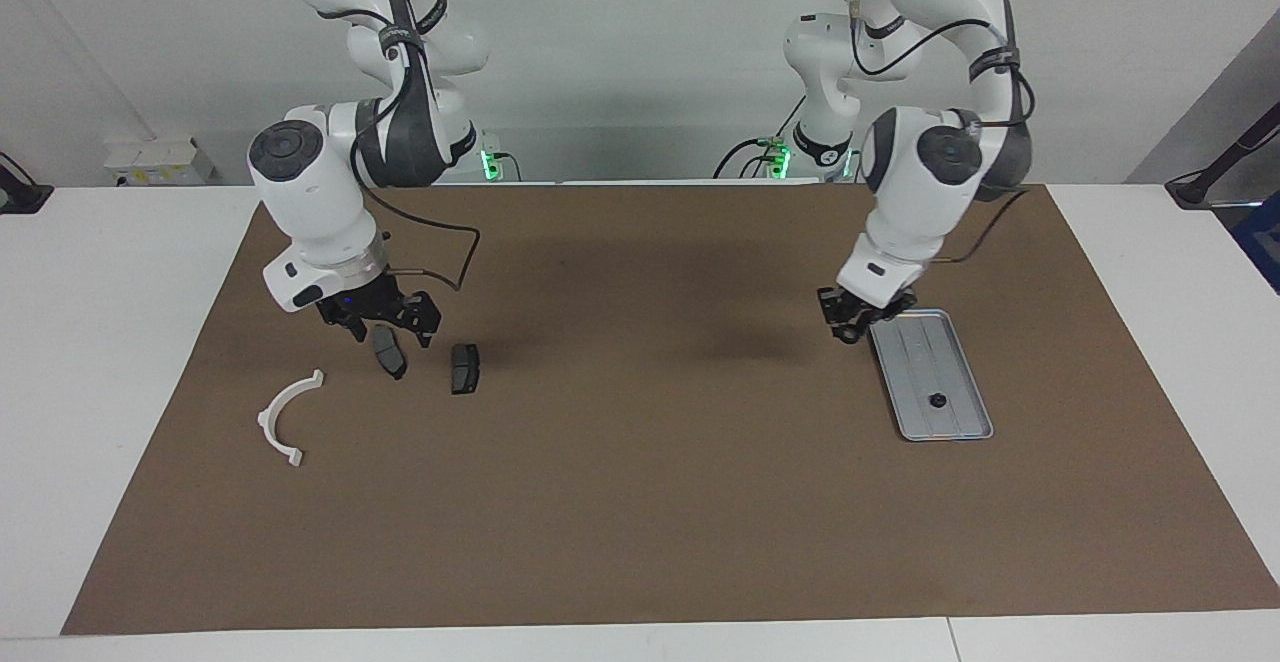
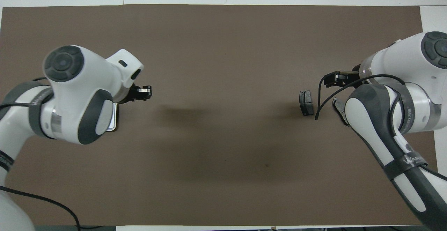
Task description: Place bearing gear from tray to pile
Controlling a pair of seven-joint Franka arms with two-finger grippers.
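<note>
The silver-grey tray (image 1: 950,347) lies toward the left arm's end of the table. A small black bearing gear (image 1: 938,401) sits in the tray's part farther from the robots. My left gripper (image 1: 850,322) is well above the table by the tray's corner nearer to the robots; in the overhead view the left gripper (image 2: 141,93) shows and the arm hides most of the tray (image 2: 114,119). The pile lies toward the right arm's end: a white half-ring bracket (image 1: 288,417) and two dark pads (image 1: 388,352) (image 1: 464,367). My right gripper (image 1: 385,320) is open over one pad.
A brown mat (image 1: 640,502) covers the table. In the overhead view one dark pad (image 2: 306,102) lies beside the right gripper (image 2: 334,84); the right arm hides the bracket. A black cable (image 1: 455,252) hangs from the right arm above the mat.
</note>
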